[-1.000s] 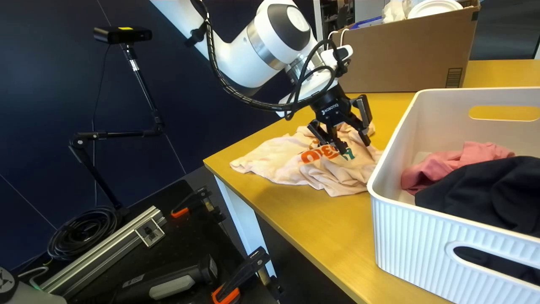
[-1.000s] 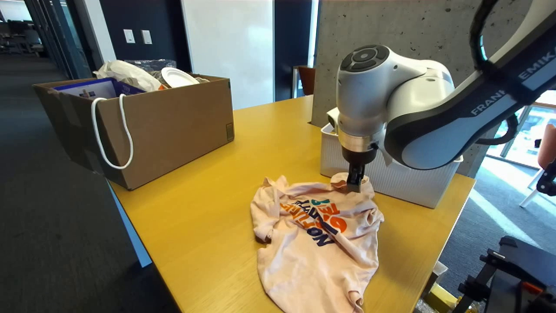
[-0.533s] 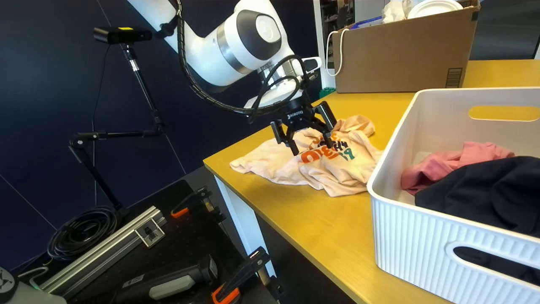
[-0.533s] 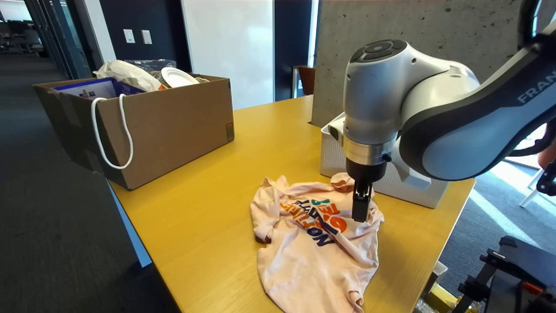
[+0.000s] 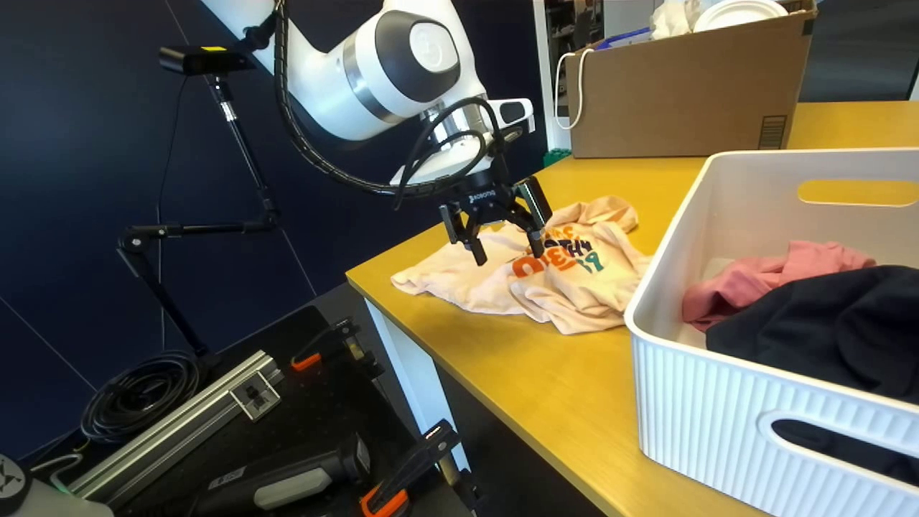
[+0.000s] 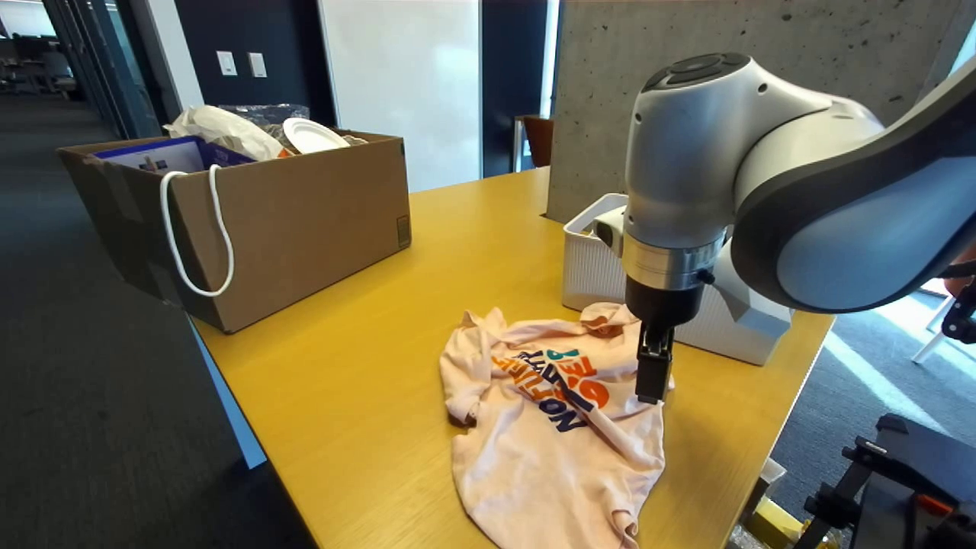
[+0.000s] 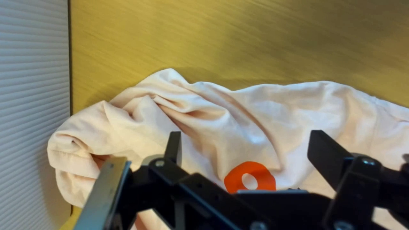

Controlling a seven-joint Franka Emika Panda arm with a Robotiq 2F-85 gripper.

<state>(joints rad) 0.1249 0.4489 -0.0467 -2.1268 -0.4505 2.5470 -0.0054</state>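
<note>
And here's the gripper (image 5: 508,250), jaws spread wide, gripping nothing, hanging right over the peach shirt (image 6: 549,480). The shirt lies just beside the white basket (image 5: 703,424), touching or not I can't tell, its long axis running away from the basket's wall. One finger basket-side, one away: the gap follows that length. The shirt's end farthest from the basket nears the edge of the yellow table (image 6: 343,381); a cardboard box (image 6: 305,221) stands well apart from the basket.
</note>
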